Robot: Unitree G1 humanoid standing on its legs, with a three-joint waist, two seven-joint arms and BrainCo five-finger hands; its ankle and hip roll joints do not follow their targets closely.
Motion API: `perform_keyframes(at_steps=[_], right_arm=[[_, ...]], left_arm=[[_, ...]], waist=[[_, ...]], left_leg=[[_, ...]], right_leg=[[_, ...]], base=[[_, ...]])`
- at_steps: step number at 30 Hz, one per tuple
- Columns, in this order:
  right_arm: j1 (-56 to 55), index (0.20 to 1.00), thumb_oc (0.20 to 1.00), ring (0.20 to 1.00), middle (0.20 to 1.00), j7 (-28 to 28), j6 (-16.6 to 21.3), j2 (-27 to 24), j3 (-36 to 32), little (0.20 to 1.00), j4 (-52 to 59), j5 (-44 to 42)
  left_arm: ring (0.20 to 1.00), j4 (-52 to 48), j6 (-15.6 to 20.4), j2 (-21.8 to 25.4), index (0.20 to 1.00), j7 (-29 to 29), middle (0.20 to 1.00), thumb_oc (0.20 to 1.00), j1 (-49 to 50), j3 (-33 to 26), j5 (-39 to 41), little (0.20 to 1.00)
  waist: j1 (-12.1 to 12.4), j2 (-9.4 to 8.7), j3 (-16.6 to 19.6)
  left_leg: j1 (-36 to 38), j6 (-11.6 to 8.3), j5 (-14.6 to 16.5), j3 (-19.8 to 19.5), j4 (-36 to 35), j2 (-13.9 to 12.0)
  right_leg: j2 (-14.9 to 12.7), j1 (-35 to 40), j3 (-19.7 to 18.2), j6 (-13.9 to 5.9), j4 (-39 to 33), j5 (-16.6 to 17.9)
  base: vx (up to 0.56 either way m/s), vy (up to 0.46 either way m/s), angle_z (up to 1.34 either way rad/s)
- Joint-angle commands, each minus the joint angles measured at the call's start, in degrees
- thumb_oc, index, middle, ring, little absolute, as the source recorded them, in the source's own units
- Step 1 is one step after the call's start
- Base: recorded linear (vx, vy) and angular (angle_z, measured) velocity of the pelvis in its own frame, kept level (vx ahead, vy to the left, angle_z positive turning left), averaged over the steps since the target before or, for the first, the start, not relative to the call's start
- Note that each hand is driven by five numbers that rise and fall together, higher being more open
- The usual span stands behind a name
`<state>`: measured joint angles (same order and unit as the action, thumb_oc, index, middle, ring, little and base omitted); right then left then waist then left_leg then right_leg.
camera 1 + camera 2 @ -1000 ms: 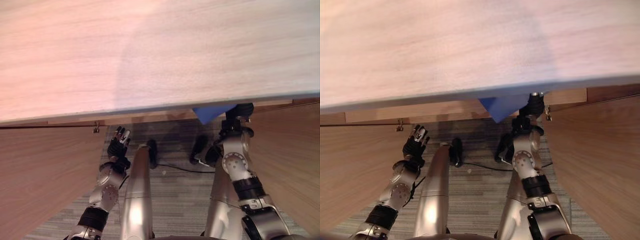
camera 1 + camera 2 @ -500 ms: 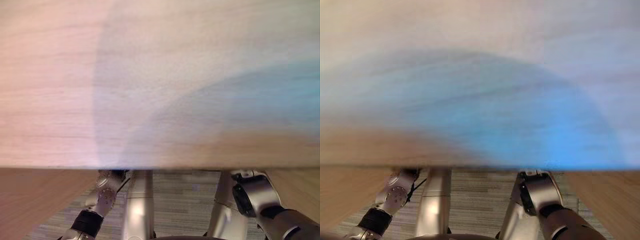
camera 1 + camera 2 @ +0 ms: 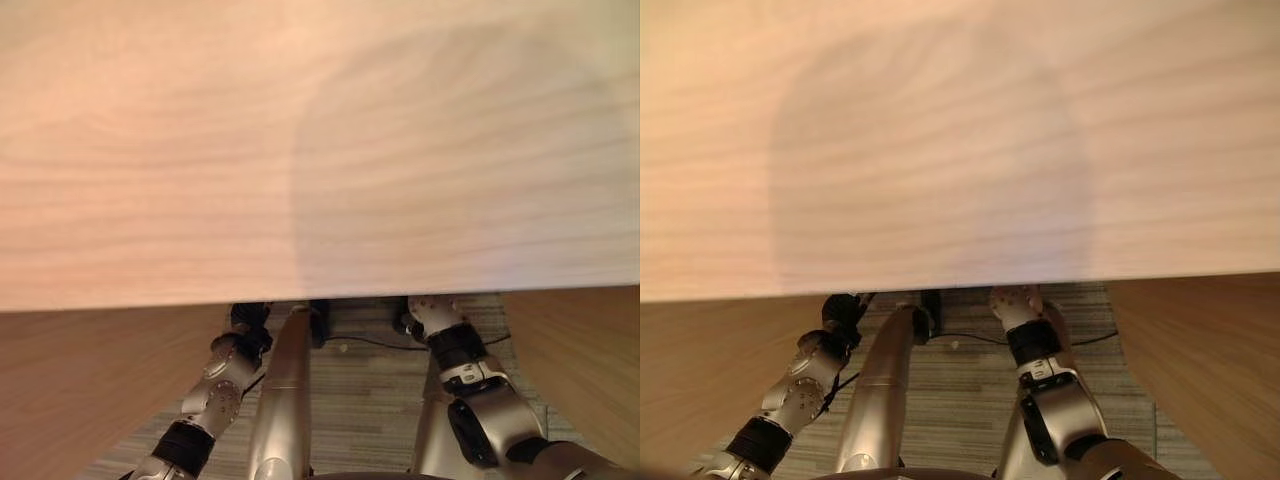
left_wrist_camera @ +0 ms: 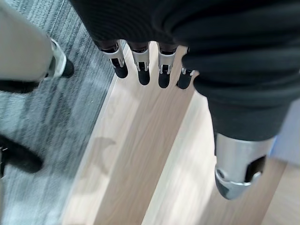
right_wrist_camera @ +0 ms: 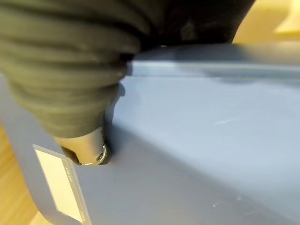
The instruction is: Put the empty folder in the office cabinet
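Two robot hands are at work beneath a broad pale wooden cabinet top (image 3: 320,150) that spans most of both eye views. The left robot hand (image 4: 140,61) reaches down past that top's front edge; its wrist view shows the silver, dark-tipped fingers (image 4: 143,72) extended straight in a row and the thumb (image 4: 239,168) standing well apart, with nothing between them, so the hand is open and empty. Past those fingers lie light wooden cabinet boards (image 4: 140,154), and beside them a grey striped carpet floor (image 4: 42,117).

The right robot hand (image 5: 84,150) is at the blue plastic folder (image 5: 201,154), which shows in the right wrist view just past the hand's dark ribbed cover. The thumb tip presses against the folder's smooth blue face, close to a pale rectangular label (image 5: 58,183) on the folder's rounded spine. The hand's other fingers are hidden behind the cover and the folder, so I cannot tell whether the hand grips the folder. Light wood shows around the folder's edges. In the eye views the right forearm (image 3: 1035,350) runs up under the cabinet top's edge.
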<state>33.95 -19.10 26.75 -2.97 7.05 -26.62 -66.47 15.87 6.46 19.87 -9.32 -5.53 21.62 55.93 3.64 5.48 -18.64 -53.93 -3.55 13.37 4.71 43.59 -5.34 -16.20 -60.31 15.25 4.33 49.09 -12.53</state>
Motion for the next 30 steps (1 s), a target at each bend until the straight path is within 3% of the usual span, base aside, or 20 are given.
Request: perform_keyframes(at_steps=[1, 3, 6, 11, 12, 15, 16, 17, 18, 20, 23, 30], right_arm=[[2.46, 0.200, 0.200, 0.200, 0.200, 0.12, 0.55, 0.83, -0.30, 0.200, -0.48, -0.22], [1.61, 0.200, 0.200, 0.200, 0.200, 0.47, 0.06, 0.79, 0.44, 0.200, -1.45, -0.16], [-1.92, 0.200, 0.200, 0.200, 0.200, 1.80, -2.14, 0.27, 1.46, 0.200, -6.31, -0.62], [-3.77, 0.200, 0.200, 0.200, 0.200, 2.86, -3.09, -0.07, 0.45, 0.200, -9.14, -1.73], [-5.86, 0.200, 0.200, 0.200, 0.200, 3.62, -3.10, -0.05, 0.60, 0.200, -9.80, -2.52], [-6.71, 0.200, 0.200, 0.200, 0.200, 3.70, -2.96, -0.51, 0.72, 0.200, -9.97, -2.38], [-7.48, 0.200, 0.200, 0.200, 0.200, 4.21, -2.99, -0.90, 0.78, 0.200, -9.88, -2.54], [-7.97, 0.200, 0.200, 0.200, 0.200, 4.70, -3.01, -0.85, 1.32, 0.200, -9.89, -2.79], [-8.21, 0.200, 0.200, 0.200, 0.200, 4.86, -3.07, -0.81, 1.43, 0.200, -9.93, -2.89], [-8.61, 0.200, 0.200, 0.200, 0.200, 4.90, -3.17, -0.87, 1.30, 0.200, -9.90, -2.99], [-9.11, 0.200, 0.200, 0.200, 0.200, 4.45, -3.51, -1.07, 0.23, 0.200, -10.95, -2.97], [-11.50, 0.200, 0.200, 0.200, 0.200, 6.06, -4.73, -1.34, -1.51, 0.200, -12.55, -3.42]], left_arm=[[1.000, 0.04, 0.93, 1.13, 1.000, 1.29, 1.000, 1.000, 0.80, 0.44, 2.58, 1.000], [1.000, 2.76, 0.61, 0.39, 1.000, 1.92, 1.000, 1.000, 1.22, 0.78, 3.57, 1.000], [1.000, 8.75, -0.47, -1.13, 1.000, 3.63, 1.000, 1.000, 2.92, 0.41, 5.13, 1.000], [1.000, 12.78, -1.08, -1.49, 1.000, 4.49, 1.000, 1.000, 4.07, -0.41, 3.91, 1.000], [1.000, 15.84, -1.47, -2.45, 1.000, 4.72, 1.000, 1.000, 4.76, -1.85, 3.57, 1.000], [1.000, 17.15, -1.55, -2.72, 1.000, 4.73, 1.000, 1.000, 5.42, -2.69, 3.75, 1.000], [1.000, 17.48, -1.84, -2.99, 1.000, 5.27, 1.000, 1.000, 5.61, -3.09, 3.50, 1.000], [1.000, 17.91, -1.78, -3.53, 1.000, 5.70, 1.000, 1.000, 6.11, -3.23, 3.42, 1.000], [1.000, 18.24, -1.71, -3.97, 1.000, 5.70, 1.000, 1.000, 6.25, -3.27, 3.62, 1.000], [1.000, 18.65, -1.65, -4.69, 1.000, 5.76, 1.000, 1.000, 6.35, -2.98, 3.62, 1.000], [1.000, 22.36, -2.39, -5.57, 1.000, 6.12, 1.000, 1.000, 5.76, -1.78, 0.16, 1.000], [1.000, 29.53, -2.85, -6.97, 1.000, 7.83, 1.000, 1.000, 6.11, -3.50, -3.90, 1.000]], waist=[[-0.10, 1.45, -1.83], [-0.15, 1.49, -1.22], [-0.06, 1.44, 0.77], [0.05, 1.75, 1.52], [0.44, 1.39, 2.80], [0.77, 1.02, 2.86], [0.58, -0.18, 2.68], [0.39, -1.42, 2.50], [0.16, -1.75, 2.43], [-0.39, -1.47, 2.32], [-1.23, -0.38, 3.97], [-1.02, -0.93, 6.88]], left_leg=[[-0.63, 0.80, -4.80, 0.05, -4.37, -2.16], [3.50, 0.32, -6.08, 0.04, -8.40, -2.34], [14.95, -1.90, -11.46, -0.26, -21.32, -2.94], [22.15, -4.07, -16.05, -0.83, -29.59, -3.34], [26.78, -5.61, -19.81, -0.80, -35.82, -4.21], [27.80, -6.23, -22.15, -0.99, -36.71, -4.79], [28.23, -4.74, -19.05, -0.94, -33.70, -3.61], [29.64, -2.39, -13.28, -0.88, -29.58, -2.80], [30.74, -1.90, -11.43, -0.88, -28.86, -2.58], [33.27, -1.64, -10.29, -0.36, -30.01, -2.58], [38.37, -1.74, -11.70, 3.67, -37.46, -2.35], [43.75, -0.49, -12.63, 4.23, -43.93, 1.43]], right_leg=[[-0.25, 5.03, -3.43, -6.37, -3.50, 0.67], [0.49, 8.73, -2.79, -6.84, -6.96, 1.79], [2.21, 19.93, -0.12, -7.57, -18.58, 4.53], [3.96, 27.62, 2.15, -7.60, -26.15, 5.85], [5.92, 32.78, 4.28, -7.45, -32.23, 6.42], [7.14, 34.93, 5.50, -7.21, -35.51, 7.33], [7.10, 36.10, 5.32, -6.82, -38.24, 8.62], [7.05, 38.29, 5.15, -7.37, -41.69, 10.27], [7.31, 39.09, 4.84, -7.43, -42.48, 10.75], [7.79, 40.17, 4.56, -7.79, -43.62, 11.50], [7.53, 42.41, 5.32, -9.04, -46.29, 14.65], [6.05, 45.67, 5.00, -11.68, -51.56, 19.70]], base=[[-0.01, -0.042, 0.05], [0.00, -0.034, 0.01], [0.02, -0.114, 0.02], [0.05, -0.127, 0.06], [0.06, -0.151, 0.14], [0.00, -0.136, 0.23], [-0.10, -0.122, 0.22], [-0.10, -0.088, 0.09], [-0.05, -0.037, 0.12], [0.00, 0.058, 0.02], [-0.02, 0.193, 0.02], [-0.03, 0.196, 0.17]])
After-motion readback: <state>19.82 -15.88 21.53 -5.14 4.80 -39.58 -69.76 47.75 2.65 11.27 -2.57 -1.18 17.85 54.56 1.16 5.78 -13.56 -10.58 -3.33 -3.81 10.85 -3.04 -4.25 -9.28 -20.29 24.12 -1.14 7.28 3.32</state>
